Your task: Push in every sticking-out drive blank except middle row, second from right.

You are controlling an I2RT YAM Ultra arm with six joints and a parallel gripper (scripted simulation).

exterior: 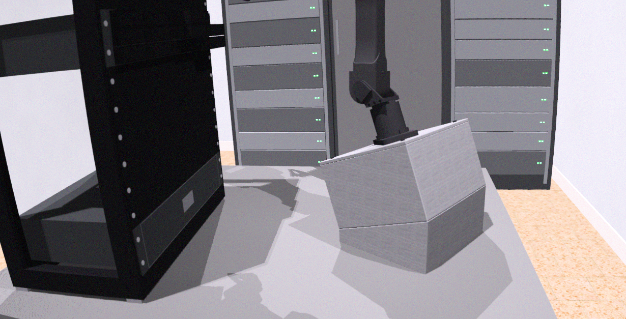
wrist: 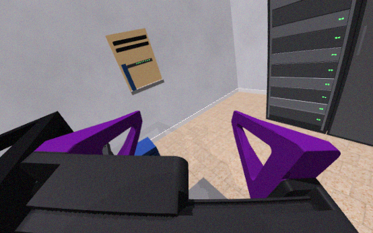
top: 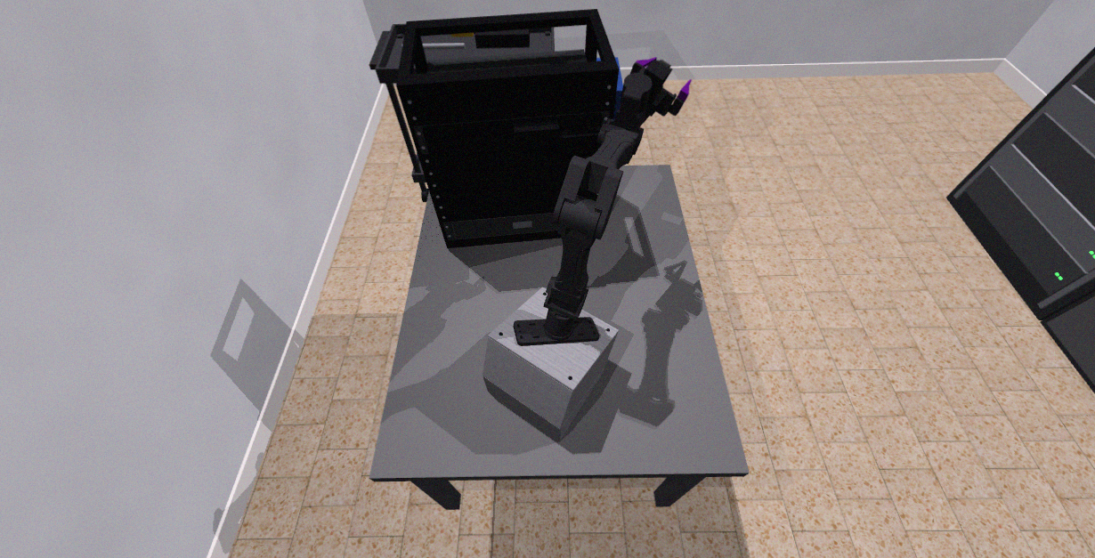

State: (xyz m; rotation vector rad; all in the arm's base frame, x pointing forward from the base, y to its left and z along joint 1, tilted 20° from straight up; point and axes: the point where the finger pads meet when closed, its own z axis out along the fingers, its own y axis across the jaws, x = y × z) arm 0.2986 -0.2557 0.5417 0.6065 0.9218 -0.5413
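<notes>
- Your pincer (top: pixel 664 79) is spread wide and grasps nothing; in the top view it sits upper centre, just right of the rack's top right corner.
- In the wrist view, its purple fingers frame tiled floor (wrist: pixel 209 135) and a blue box (wrist: pixel 145 148) low in the middle.
- The rack (top: pixel 490 133) stands upright at the far end of the surface (top: pixel 459 432), upper centre of the top view.
- You can't make out the drive blanks on its dark front.
- The arm's base block (top: pixel 547 378) sits mid-surface.
</notes>
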